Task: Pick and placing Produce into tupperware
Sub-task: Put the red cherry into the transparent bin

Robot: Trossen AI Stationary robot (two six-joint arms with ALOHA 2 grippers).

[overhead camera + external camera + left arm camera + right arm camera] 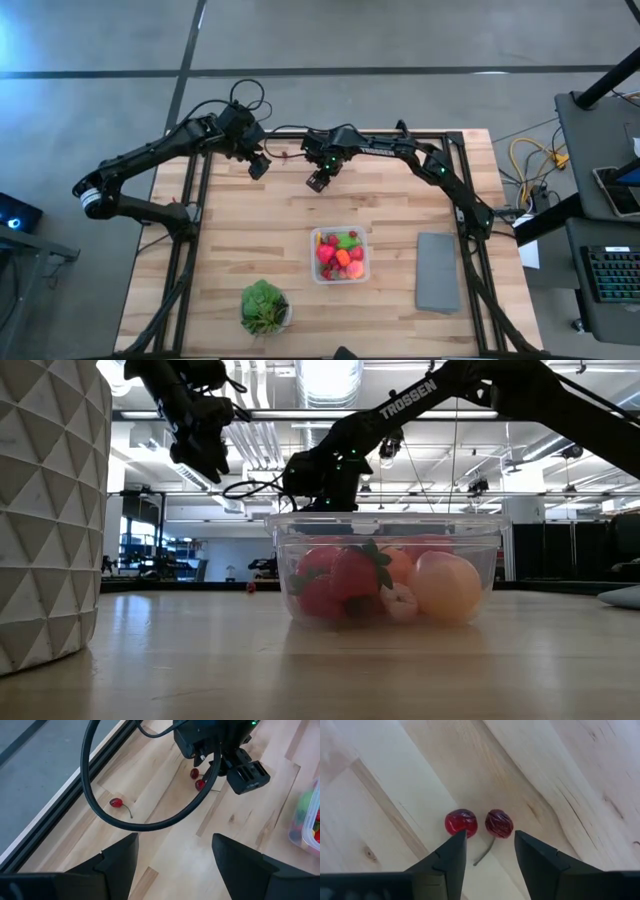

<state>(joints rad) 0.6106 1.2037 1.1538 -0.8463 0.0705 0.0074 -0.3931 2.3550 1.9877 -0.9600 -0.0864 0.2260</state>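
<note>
Produce (340,255) fills most of the tupperware (362,272), which sits on the wooden worktop (230,230) a little toward its near edge, roughly midway between the side edges. In the low view the clear container (300,530) holds a strawberry (355,575), an orange piece (398,563), a peach-coloured fruit (445,585) and a small pale piece (402,602) pressed against its front wall.

Three loose cherries lie near the far edge. A pair of red cherries (462,822) sits side by side, almost touching, with a thin stem (482,855) trailing from them; the left wrist view shows the same pair (197,778) partly hidden under the right arm. A single cherry with a stem (116,803) lies apart from them, closer to the black frame rail (75,795) along the far edge.

The right gripper (318,181) hangs above the pair, its jaws apart, with the two cherries just beyond the fingertips (455,845) in the right wrist view. The left gripper (259,167) hovers near the far edge just beside it, toward the left side of the worktop, its jaws also apart with nothing between them.

A flat grey slab (437,271) lies toward the right edge, well apart from the container. A leafy green plant (263,305) in a white bowl (45,510) stands near the near edge, left of the container.
</note>
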